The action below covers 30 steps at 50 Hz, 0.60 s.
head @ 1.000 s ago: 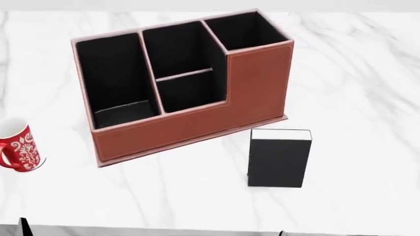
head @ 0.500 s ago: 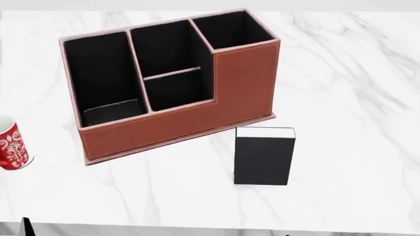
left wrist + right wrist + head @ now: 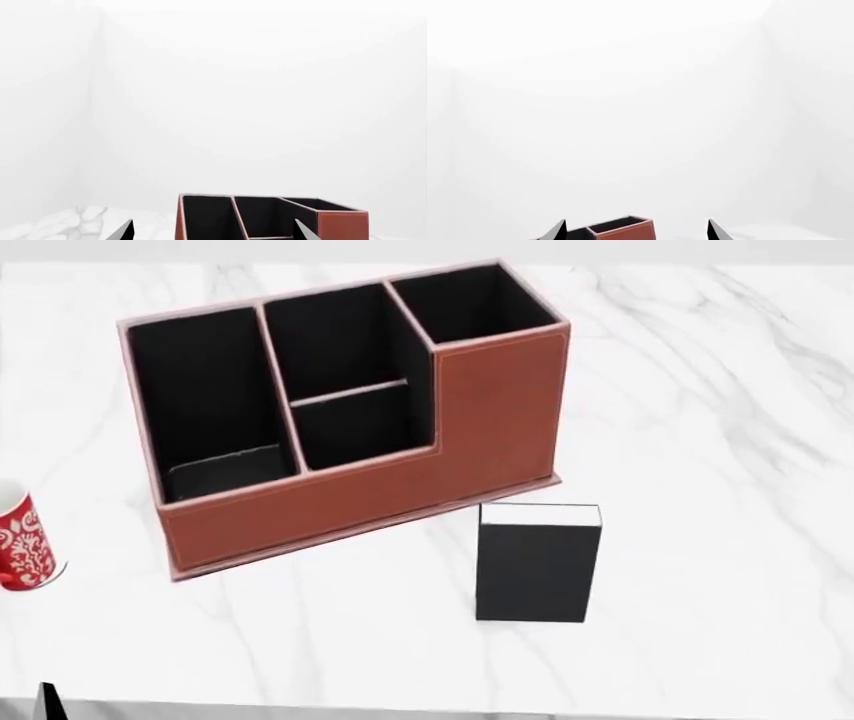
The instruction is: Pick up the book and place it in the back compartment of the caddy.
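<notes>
My right hand hangs spread and empty short of the tabletop's near edge, nearer than my left to the book standing upright just before the caddy's tall end.

Nothing here can be read. The book, standing right of centre in the head view, shows a blank black cover and a white page edge, no title. The caddy above it carries only paler edges along its reddish-brown walls, no brand or label. The red mug at the left edge wears a white floral pattern, ornament rather than letters or numbers.
</notes>
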### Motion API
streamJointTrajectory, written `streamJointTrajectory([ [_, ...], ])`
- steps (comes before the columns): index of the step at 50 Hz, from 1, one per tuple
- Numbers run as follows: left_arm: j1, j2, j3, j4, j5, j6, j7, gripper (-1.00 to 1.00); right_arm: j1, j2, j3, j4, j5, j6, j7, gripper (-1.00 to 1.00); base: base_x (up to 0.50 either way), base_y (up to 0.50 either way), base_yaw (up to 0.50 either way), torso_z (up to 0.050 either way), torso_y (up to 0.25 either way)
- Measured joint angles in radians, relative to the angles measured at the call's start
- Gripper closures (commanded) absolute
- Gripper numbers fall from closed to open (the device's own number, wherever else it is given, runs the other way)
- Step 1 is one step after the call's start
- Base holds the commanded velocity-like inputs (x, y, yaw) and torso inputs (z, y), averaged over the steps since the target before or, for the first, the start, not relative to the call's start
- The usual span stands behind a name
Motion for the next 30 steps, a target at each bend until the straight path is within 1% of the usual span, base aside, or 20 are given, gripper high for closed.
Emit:
streamJointTrajectory([
  [30,-0.006,-0.018,0.016,-0.004,-0.005,0.003,-0.020,-1.00,0.001,0.014,-0.009,0.008,0.003,-0.035,0.021,-1.00,0.10,0.00,0.00,0.000,0.000],
])
